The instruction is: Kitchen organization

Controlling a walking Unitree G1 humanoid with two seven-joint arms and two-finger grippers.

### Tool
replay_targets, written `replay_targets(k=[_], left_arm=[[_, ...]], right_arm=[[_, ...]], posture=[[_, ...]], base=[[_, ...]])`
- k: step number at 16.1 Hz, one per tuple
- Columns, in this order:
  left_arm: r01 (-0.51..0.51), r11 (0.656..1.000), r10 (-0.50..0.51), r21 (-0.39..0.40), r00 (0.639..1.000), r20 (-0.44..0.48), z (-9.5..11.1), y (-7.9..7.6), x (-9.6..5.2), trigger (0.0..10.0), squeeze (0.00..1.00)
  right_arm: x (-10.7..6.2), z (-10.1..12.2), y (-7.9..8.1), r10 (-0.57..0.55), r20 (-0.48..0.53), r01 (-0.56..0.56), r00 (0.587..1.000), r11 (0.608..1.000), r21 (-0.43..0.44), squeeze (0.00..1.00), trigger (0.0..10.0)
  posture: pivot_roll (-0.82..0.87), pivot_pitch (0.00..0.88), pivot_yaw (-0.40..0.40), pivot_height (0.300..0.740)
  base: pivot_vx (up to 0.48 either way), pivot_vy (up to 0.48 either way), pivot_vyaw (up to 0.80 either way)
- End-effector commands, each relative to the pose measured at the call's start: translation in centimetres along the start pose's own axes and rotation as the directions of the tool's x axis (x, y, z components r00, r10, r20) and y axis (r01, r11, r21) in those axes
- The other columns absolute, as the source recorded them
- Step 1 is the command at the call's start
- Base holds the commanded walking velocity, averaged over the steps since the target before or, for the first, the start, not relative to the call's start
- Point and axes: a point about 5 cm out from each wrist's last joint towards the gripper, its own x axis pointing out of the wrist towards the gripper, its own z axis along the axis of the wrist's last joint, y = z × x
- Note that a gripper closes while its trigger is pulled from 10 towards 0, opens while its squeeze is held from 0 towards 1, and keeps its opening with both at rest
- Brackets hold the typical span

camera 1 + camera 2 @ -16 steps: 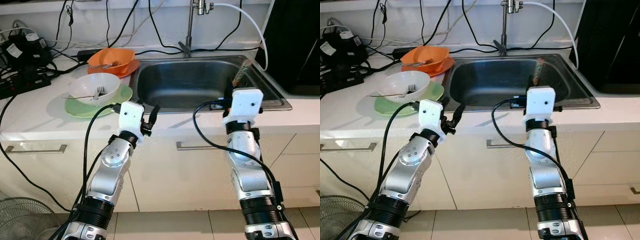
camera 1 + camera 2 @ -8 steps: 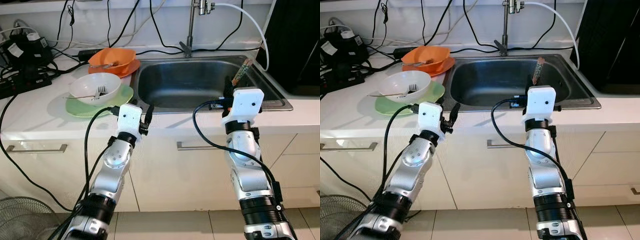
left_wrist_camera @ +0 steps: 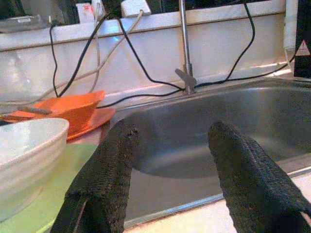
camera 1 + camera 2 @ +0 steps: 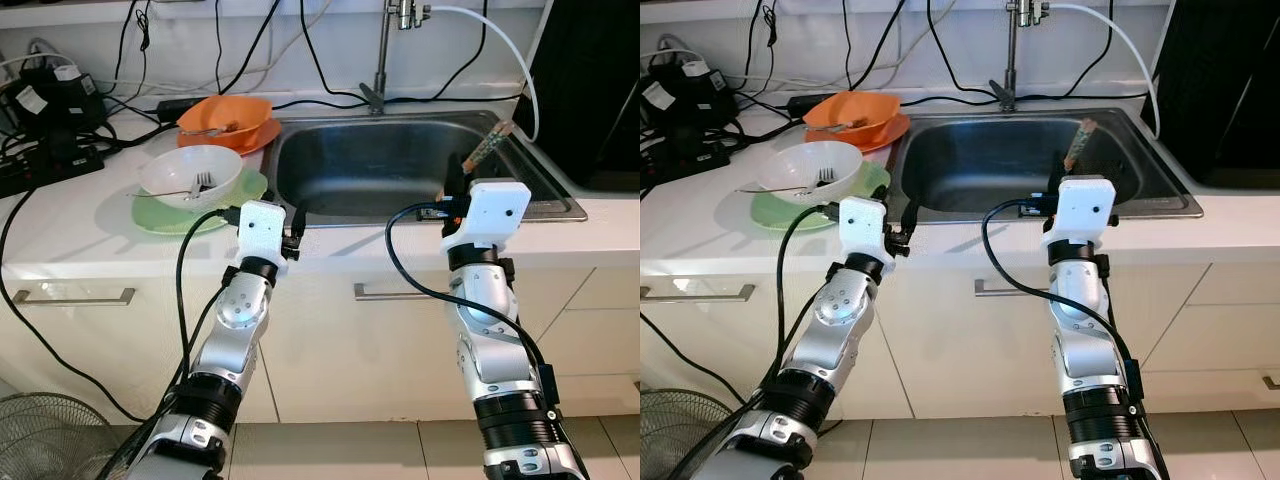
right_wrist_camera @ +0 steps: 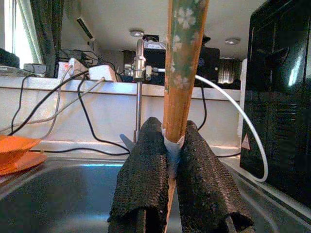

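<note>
— Changed in the last second? Left gripper [image 4: 296,221] pulled in from a slanted reach and squared up at the counter edge, just short of the sink [image 4: 400,165] rim. Right gripper [image 5: 165,160] barely shifted, chopsticks [image 5: 183,73] now leaning a touch further away from the tap.

— Meaning for the tidying?

— Probably a carry in hand on the right, a fresh reach lining up on the left. Nothing set down yet.

— Right fingers [image 5: 143,179]?

— Pressed nearly together, pinching the wooden chopsticks low on the shaft; flower-patterned end sticking well up past the tips, over the basin.

— Left fingers [image 3: 109,174]?

— Spread wide, empty, touching nothing. Basin straight ahead between them; white bowl [image 4: 190,176] with a fork [image 4: 198,183] on the green plate [image 4: 236,194] just off to the outer side, orange bowl [image 4: 224,115] beyond that.

— Next worry?

— Likely the chopsticks pivoting in so low a pinch.
</note>
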Motion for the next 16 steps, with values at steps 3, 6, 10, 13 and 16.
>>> replay_targets(k=[3, 6, 10, 13, 16], left_arm=[[-0.018, 0.999, 0.019, -0.028, 1.000, 0.021, 0.2, 0.0, 0.3, 10.0, 0.00], [-0.015, 0.999, 0.016, -0.033, 1.000, 0.018, 0.1, -0.2, 0.4, 10.0, 0.00], [-0.010, 0.999, 0.011, -0.046, 1.000, 0.020, 0.1, -0.2, 0.4, 10.0, 0.00], [-0.010, 0.999, 0.010, -0.048, 1.000, 0.018, 0.0, -0.2, 0.4, 10.0, 0.00], [-0.006, 0.999, 0.007, -0.047, 1.000, 0.017, 0.0, -0.3, 0.3, 10.0, 0.00]], right_arm=[[0.0, -0.2, -0.1, -0.008, 0.000, 0.008, 1.000, 0.999, 0.033, 0.00, 10.0], [-0.2, -0.5, 0.0, -0.013, -0.004, 0.013, 1.000, 0.999, 0.047, 0.00, 10.0], [-0.3, -0.8, 0.0, -0.010, -0.015, 0.011, 1.000, 0.999, 0.050, 0.00, 10.0], [-0.3, -1.0, 0.1, -0.007, -0.028, 0.008, 1.000, 0.999, 0.040, 0.00, 10.0], [-0.3, -1.1, 0.3, 0.009, -0.032, -0.008, 0.999, 1.000, 0.024, 0.00, 10.0]], posture=[[0.00, 0.000, 0.081, 0.740], [0.00, 0.000, 0.088, 0.740], [0.00, 0.000, 0.092, 0.740], [0.00, 0.000, 0.092, 0.740], [0.00, 0.000, 0.092, 0.740]], base=[[0.000, 0.000, 0.00], [0.000, 0.000, 0.00], [0.000, 0.000, 0.00], [0.199, 0.000, 0.00], [0.324, 0.000, 0.15]])
